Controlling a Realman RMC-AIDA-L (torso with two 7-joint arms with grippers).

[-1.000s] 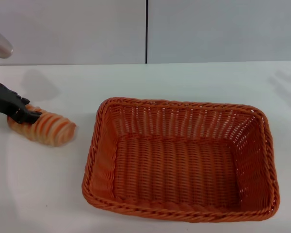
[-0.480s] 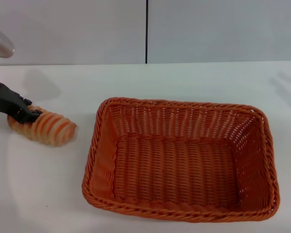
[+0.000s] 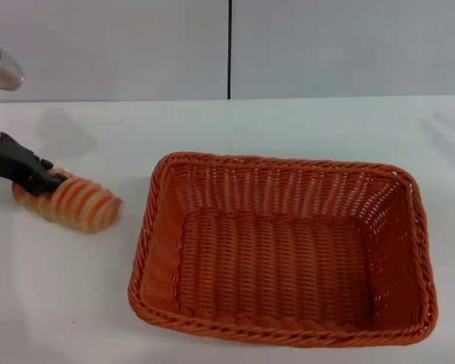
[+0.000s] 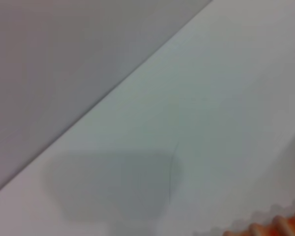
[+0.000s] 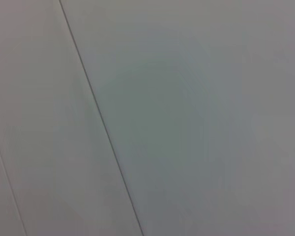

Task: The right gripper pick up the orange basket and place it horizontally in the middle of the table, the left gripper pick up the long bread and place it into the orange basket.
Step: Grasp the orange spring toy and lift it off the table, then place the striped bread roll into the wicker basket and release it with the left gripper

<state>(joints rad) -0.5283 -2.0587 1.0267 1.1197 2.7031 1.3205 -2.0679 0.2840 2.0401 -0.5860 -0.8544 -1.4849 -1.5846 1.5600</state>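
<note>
The orange basket (image 3: pixel 282 250) sits flat on the white desk (image 3: pixel 288 129), open side up, its long side running across the head view, somewhat right of the middle and close to the near edge. Well to its left lies the long bread (image 3: pixel 70 202), striped orange and cream, resting on the desk apart from the basket and slightly angled. The left pincer (image 3: pixel 39 179) reaches in from the left edge of the head view and sits on the far left end of the bread, its black fingers closing around that end. In the left wrist view only a sliver of the bread (image 4: pixel 273 227) shows at the edge, beside bare desk and the grey wall. The right pincer is out of sight in every view; its wrist camera shows only a plain grey panel (image 5: pixel 187 118) with a thin seam
</note>
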